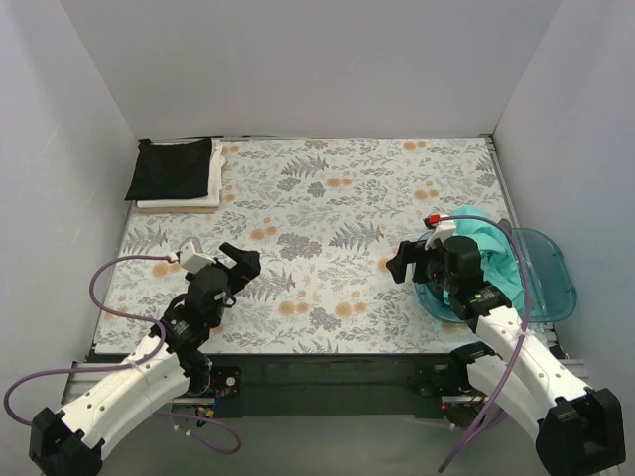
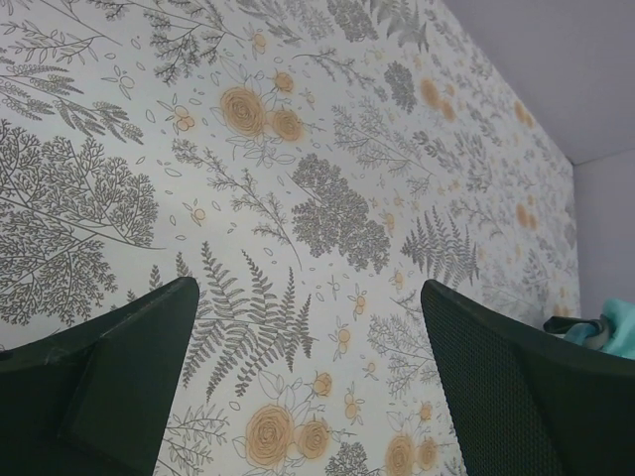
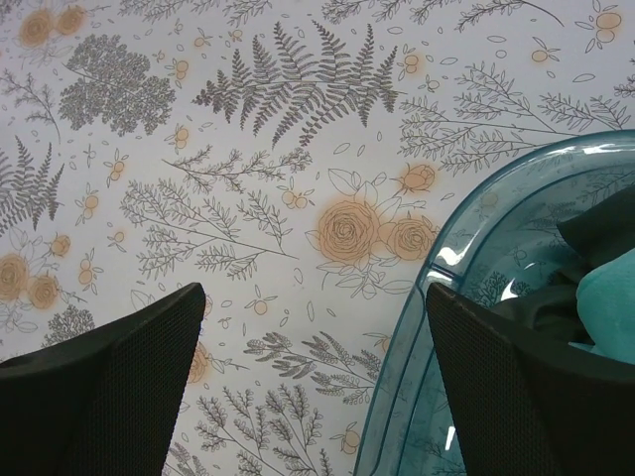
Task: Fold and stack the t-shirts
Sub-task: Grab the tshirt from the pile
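While both arms' jaws hung wide apart and empty over the tabletop (image 1: 327, 208), you risked dragging the blue tray (image 1: 564, 281) if the teal t-shirt (image 1: 493, 254) snagged its rim.

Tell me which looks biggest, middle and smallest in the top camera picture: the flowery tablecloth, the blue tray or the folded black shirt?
1. Flowery tablecloth, biggest by far.
2. Blue tray, though an arm and a teal shirt hide part of it.
3. Folded black shirt, smallest.
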Robot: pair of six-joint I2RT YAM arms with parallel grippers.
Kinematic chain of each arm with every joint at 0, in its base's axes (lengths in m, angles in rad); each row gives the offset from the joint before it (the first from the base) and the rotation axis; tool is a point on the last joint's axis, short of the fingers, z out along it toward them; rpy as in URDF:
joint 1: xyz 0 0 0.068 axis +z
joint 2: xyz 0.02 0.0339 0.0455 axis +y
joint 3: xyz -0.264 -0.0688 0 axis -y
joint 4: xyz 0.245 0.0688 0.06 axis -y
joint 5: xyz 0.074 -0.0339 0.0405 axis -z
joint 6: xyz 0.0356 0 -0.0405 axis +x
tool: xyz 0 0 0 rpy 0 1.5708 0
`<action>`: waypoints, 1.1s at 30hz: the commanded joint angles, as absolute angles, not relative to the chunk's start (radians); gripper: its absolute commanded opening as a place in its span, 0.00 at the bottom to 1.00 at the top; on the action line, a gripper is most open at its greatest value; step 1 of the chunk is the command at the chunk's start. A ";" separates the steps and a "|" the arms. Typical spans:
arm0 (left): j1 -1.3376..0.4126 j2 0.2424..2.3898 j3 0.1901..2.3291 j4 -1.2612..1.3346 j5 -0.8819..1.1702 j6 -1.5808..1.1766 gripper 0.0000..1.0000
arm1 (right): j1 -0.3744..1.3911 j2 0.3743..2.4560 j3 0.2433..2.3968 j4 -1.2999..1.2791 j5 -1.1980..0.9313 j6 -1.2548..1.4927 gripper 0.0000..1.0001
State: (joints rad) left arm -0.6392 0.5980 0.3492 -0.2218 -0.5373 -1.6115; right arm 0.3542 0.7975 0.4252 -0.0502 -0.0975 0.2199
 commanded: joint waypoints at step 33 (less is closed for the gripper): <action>-0.644 0.618 0.348 -0.186 -0.526 -1.580 0.95 | -0.048 0.959 0.767 -0.509 0.413 0.387 0.86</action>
State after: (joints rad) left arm -0.6392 0.6060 0.3225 -0.1905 -0.5282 -1.5925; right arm -0.0402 0.9615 0.7502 -0.5163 0.4294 0.3683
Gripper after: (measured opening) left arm 0.942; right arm 0.888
